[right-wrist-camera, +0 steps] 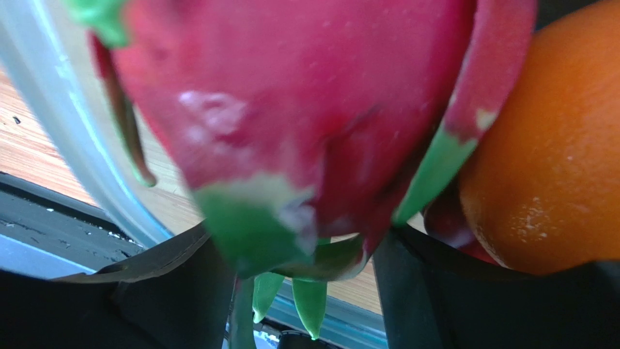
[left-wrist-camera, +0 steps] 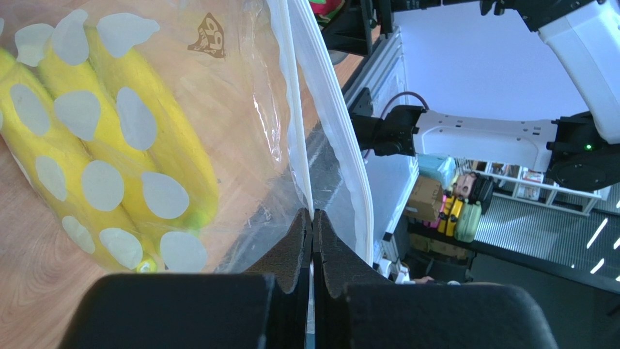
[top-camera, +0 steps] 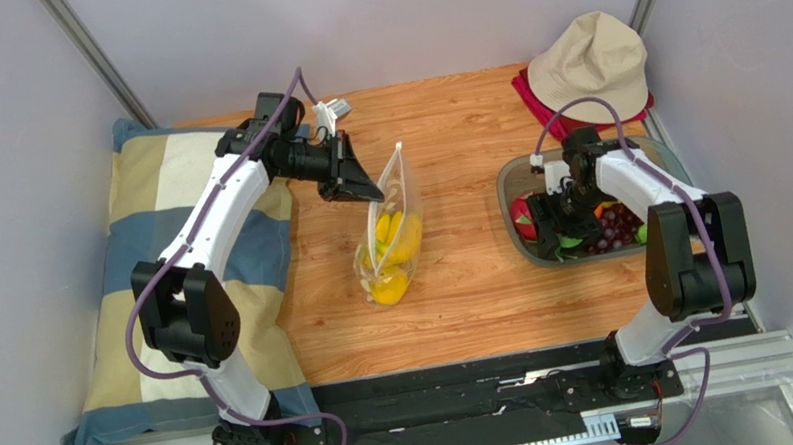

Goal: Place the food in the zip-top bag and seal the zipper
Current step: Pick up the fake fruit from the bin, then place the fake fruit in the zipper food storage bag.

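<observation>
In the view from above, the left gripper point(top-camera: 363, 189) sits just left of centre. It holds the top edge of the bag point(top-camera: 394, 192), which hangs tilted over the wooden table point(top-camera: 478, 306). Bananas point(top-camera: 399, 234) and a yellow fruit point(top-camera: 389, 288) already lie inside, at the bag's lower end. On the right of the frame, the right gripper point(top-camera: 561, 221) is down in the grey tray point(top-camera: 506, 194), beside the grapes point(top-camera: 612, 229).

In the left wrist view, the pads meet at bottom centre with thin plastic pinched between them. The white zipper point(left-wrist-camera: 338, 131) runs up the frame from that pinch. I cannot tell whether one wall of the mouth is caught or both.

In the right wrist view, the dragon fruit point(right-wrist-camera: 305, 109) fills the upper frame, with the orange point(right-wrist-camera: 553, 145) just beside it at the right edge. The dark fingers point(right-wrist-camera: 167, 291) stand apart at lower left and lower right with the fruit between them. It is unclear whether they are squeezing it or only flanking it.

Several things could go wrong from here:
- **Slipping:** the fruit looks smooth and rounded, so a hold low on its green scales might let it turn or slip on the lift.
- **The orange:** it could be nudged along with the dragon fruit, being so close.
- **The bag mouth:** it hangs from a single pinch and looks narrow. A bulky fruit pushed against the edge could pull the plastic free or fold the mouth shut.
</observation>
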